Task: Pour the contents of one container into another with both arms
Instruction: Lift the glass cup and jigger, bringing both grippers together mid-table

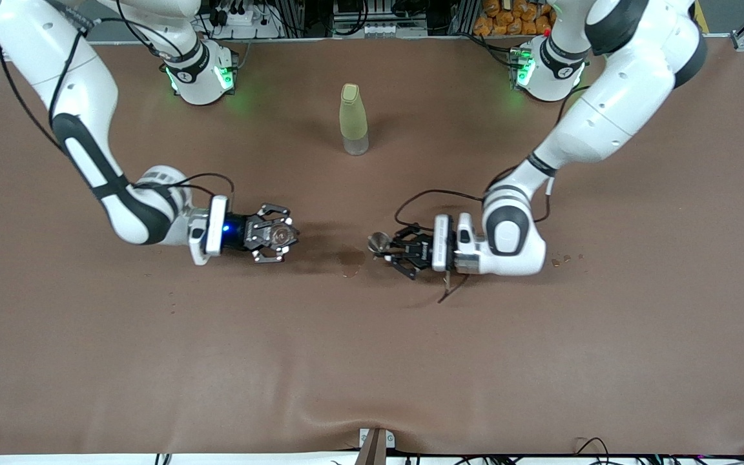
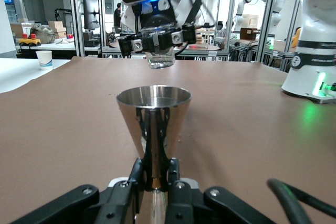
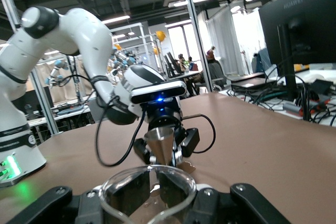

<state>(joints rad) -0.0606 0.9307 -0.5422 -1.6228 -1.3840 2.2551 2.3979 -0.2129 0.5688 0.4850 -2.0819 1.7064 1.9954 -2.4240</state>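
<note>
Right wrist view: glass (image 3: 147, 192) base cut off

White jointed arms (image 1: 88, 97), dark bands, black cables.

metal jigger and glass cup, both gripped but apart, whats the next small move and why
Probably bring the right gripper with its clear glass cup toward the metal jigger shut in the left gripper. Both are held upright with bare brown table between them, so neither rim is over the other yet for a pour.
</note>
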